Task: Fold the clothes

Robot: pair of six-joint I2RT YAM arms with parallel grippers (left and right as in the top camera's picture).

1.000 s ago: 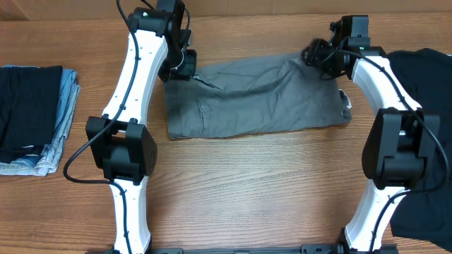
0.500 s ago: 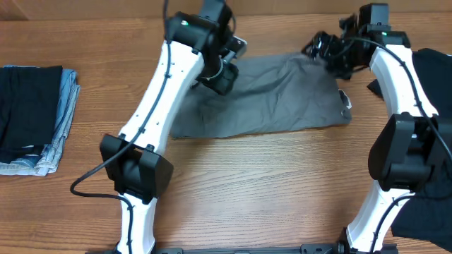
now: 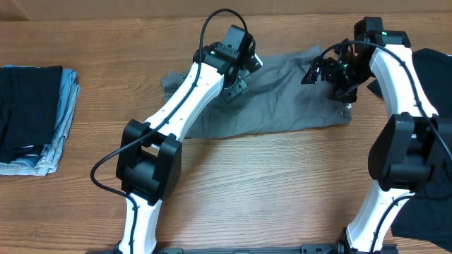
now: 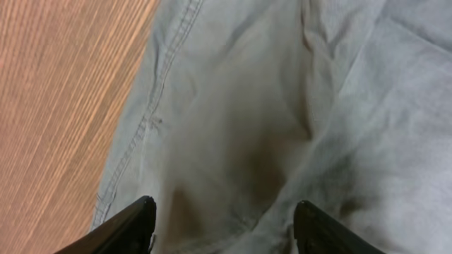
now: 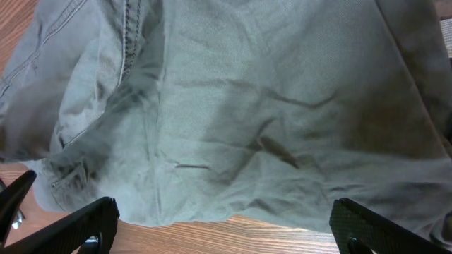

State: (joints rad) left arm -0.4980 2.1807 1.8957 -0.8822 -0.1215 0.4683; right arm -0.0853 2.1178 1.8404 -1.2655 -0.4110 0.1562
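Observation:
The grey shorts (image 3: 282,99) lie spread and wrinkled across the far middle of the table. My left gripper (image 3: 235,86) hovers over their left half. In the left wrist view its fingers (image 4: 138,219) stand wide apart above the grey fabric (image 4: 282,106), next to a stitched seam, holding nothing. My right gripper (image 3: 318,70) is over the shorts' right end. In the right wrist view it (image 5: 222,219) is open wide above the fabric (image 5: 268,92) and its edge, with bare wood between the tips. A dark navy garment (image 3: 431,70) lies at the far right.
A stack of folded dark and light-blue clothes (image 3: 32,116) sits at the left edge. The dark garment also drapes down the right side near the right arm's base (image 3: 424,219). The wooden table (image 3: 268,183) stretches toward the front.
My left gripper has moved right from the shorts' upper left corner to over their left half. The shorts' left edge has shifted and now slants. My right gripper has moved toward the front over the right end.

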